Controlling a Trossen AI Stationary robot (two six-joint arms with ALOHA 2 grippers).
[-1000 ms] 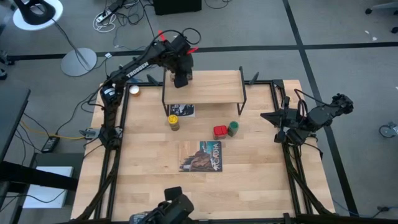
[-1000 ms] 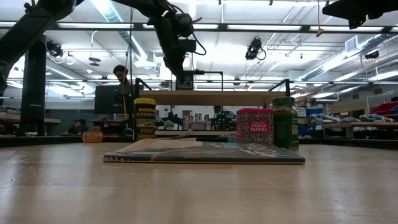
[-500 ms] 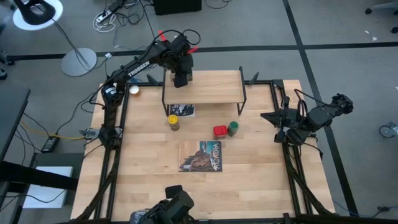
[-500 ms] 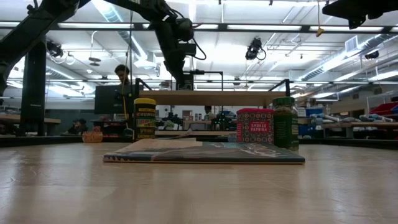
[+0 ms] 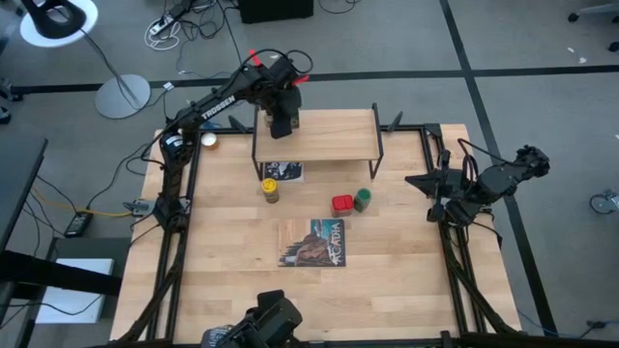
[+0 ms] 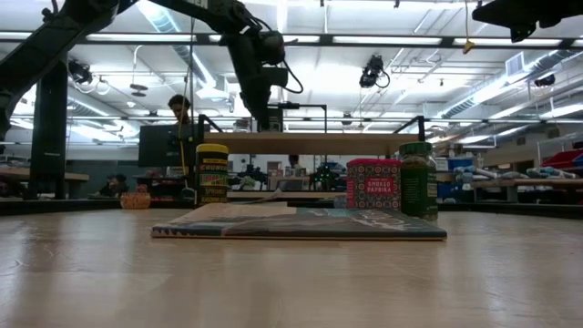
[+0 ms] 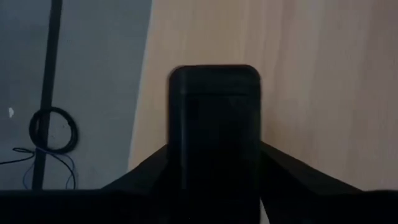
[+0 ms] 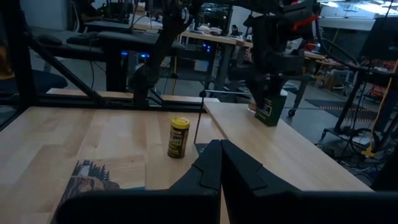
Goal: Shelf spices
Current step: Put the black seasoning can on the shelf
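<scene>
Left gripper (image 5: 281, 123) sits over the shelf (image 5: 329, 135), at the board's 9 o'clock end, around the black tin (image 7: 214, 134); in the left wrist view the tin fills the gap between the dark fingers (image 7: 140, 177), standing on the light board, but whether the fingers press it or stand just off it cannot be told, the contact is cut off at the frame edge. From above the tin's dark top shows below the gripper body. In the right wrist view the tin (image 8: 268, 107) shows dark green-black, upright near the board's edge, the left gripper (image 8: 272, 81) above it. Right gripper (image 5: 432, 183) waits at the table's (image 5: 406, 280) 3 o'clock edge, fingers pressed together. Yellow-capped jar (image 5: 270, 188) stands on the table at the shelf's 7 o'clock, upright. Red tin (image 5: 341, 204) and green-capped jar (image 5: 362, 199) stand just beside each other at the shelf's 5 o'clock; touching or not cannot be told. Tiny clear jar (image 5: 208, 140) at the table's 10 o'clock corner, too small to read. Flat book (image 5: 314, 242) lies mid-table; a second printed thing (image 5: 284, 171) lies partly hidden under the shelf. In the low view the book (image 6: 301, 221) blocks the jars' bases; a person (image 6: 178, 109) stands far behind, blurred.
</scene>
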